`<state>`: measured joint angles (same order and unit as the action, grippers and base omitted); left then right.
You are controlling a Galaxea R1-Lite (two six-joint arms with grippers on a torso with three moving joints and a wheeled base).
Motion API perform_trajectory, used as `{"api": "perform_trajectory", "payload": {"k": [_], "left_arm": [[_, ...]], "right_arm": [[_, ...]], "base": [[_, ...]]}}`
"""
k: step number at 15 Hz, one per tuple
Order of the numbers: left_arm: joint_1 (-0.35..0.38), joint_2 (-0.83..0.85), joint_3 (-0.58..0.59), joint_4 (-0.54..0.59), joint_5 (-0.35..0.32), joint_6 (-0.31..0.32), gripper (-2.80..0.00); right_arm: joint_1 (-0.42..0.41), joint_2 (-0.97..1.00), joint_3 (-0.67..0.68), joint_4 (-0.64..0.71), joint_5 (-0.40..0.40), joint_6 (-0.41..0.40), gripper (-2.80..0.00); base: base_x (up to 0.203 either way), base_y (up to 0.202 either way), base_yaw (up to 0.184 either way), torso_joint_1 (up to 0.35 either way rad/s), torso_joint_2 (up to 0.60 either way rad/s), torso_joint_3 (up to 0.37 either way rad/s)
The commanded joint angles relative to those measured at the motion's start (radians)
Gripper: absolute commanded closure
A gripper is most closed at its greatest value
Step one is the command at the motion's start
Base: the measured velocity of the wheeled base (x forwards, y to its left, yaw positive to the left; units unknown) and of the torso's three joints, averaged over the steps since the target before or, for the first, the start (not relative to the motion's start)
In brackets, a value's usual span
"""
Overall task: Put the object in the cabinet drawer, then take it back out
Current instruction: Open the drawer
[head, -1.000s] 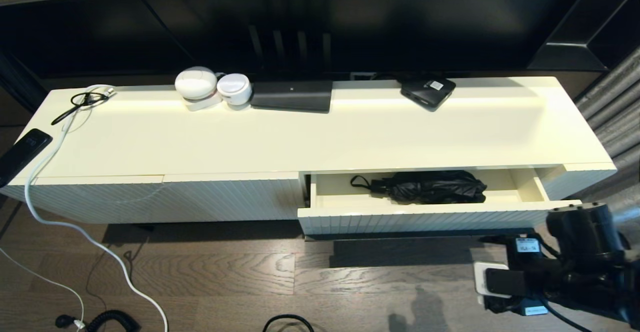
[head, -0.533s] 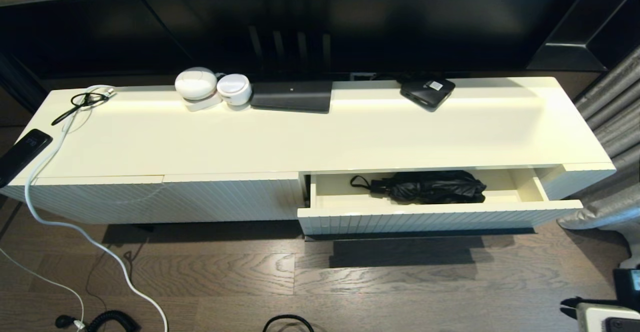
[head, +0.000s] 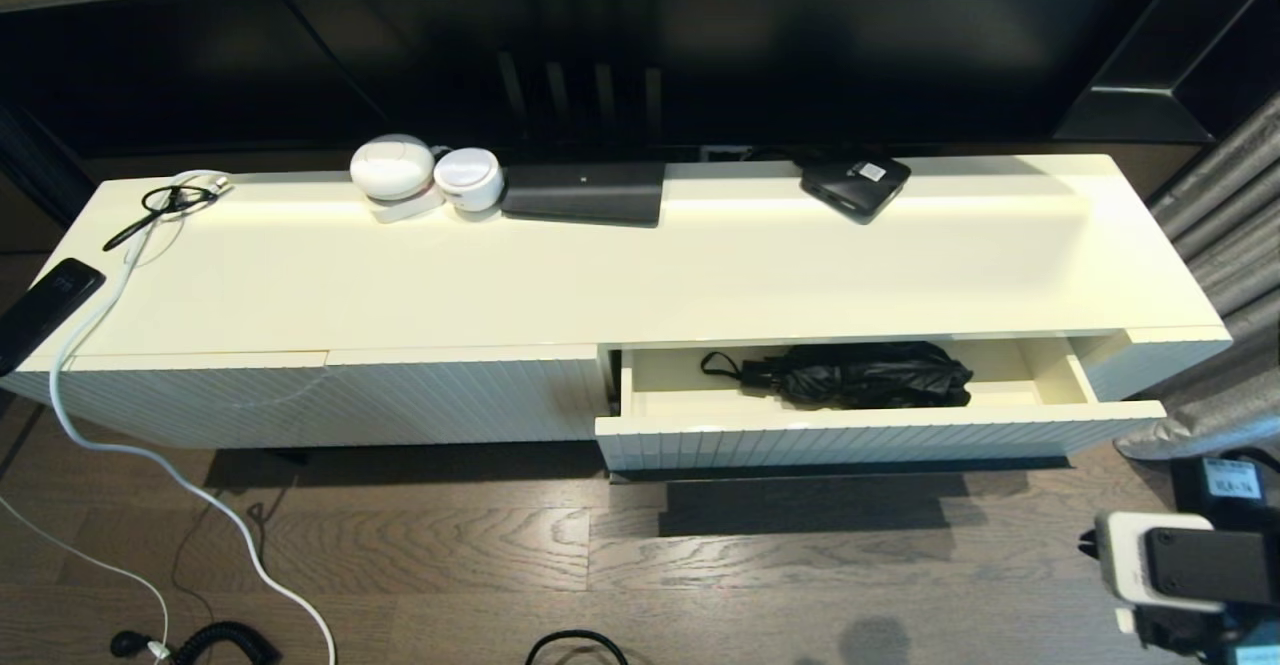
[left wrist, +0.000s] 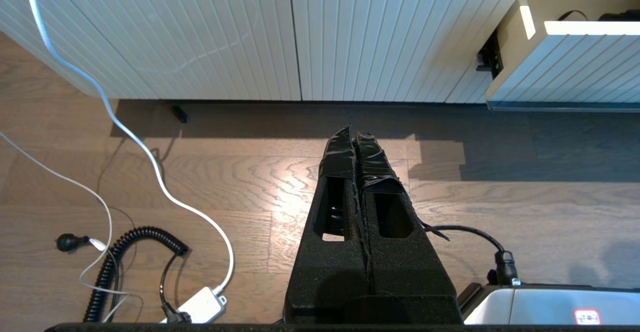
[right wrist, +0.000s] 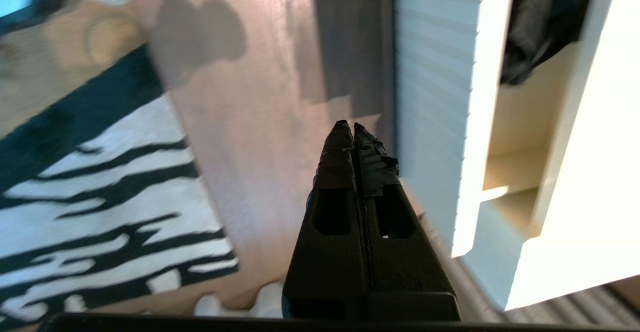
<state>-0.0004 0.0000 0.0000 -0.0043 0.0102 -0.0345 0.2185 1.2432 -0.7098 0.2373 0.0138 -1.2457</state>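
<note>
The cabinet drawer (head: 850,435) stands pulled open at the right of the low cream cabinet. The black umbrella (head: 860,375) lies inside it, handle and wrist loop pointing left. My right gripper (right wrist: 348,128) is shut and empty, hovering over the floor just in front of the drawer's ribbed front (right wrist: 435,97), with the umbrella fabric (right wrist: 540,22) visible beyond. In the head view only the right arm's wrist (head: 1180,565) shows, at the lower right, apart from the drawer. My left gripper (left wrist: 356,135) is shut and empty, parked above the floor left of the drawer (left wrist: 575,67).
On the cabinet top sit a flat black box with a white label (head: 855,183), a black slab (head: 585,192), two white round devices (head: 425,173) and a phone (head: 45,310). A white cable (head: 150,455) trails onto the floor. A zebra rug (right wrist: 100,212) lies nearby.
The right arm pulled back from the drawer's right front corner, dropped almost out of the head view, then rose again at the lower right. The drawer and umbrella have not moved.
</note>
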Motion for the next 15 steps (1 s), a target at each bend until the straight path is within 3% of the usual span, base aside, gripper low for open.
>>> {"api": "perform_trajectory", "payload": {"k": [1,9,15], "left_arm": [[0.000,0.000,0.002,0.000,0.001,-0.001,0.00],[0.000,0.000,0.002,0.000,0.001,-0.001,0.00],[0.000,0.000,0.002,0.000,0.001,-0.001,0.00]], "right_arm": [[0.001,0.190,-0.056,-0.067,-0.001,-0.008,0.00],[-0.002,0.488,-0.220,-0.392,-0.006,-0.099,0.00],[-0.004,0.555,-0.266,-0.457,-0.017,-0.124,0.00]], "base": [[0.000,0.000,0.000,0.000,0.00,0.000],[0.000,0.000,0.000,0.000,0.00,0.000],[0.000,0.000,0.000,0.000,0.00,0.000]]}}
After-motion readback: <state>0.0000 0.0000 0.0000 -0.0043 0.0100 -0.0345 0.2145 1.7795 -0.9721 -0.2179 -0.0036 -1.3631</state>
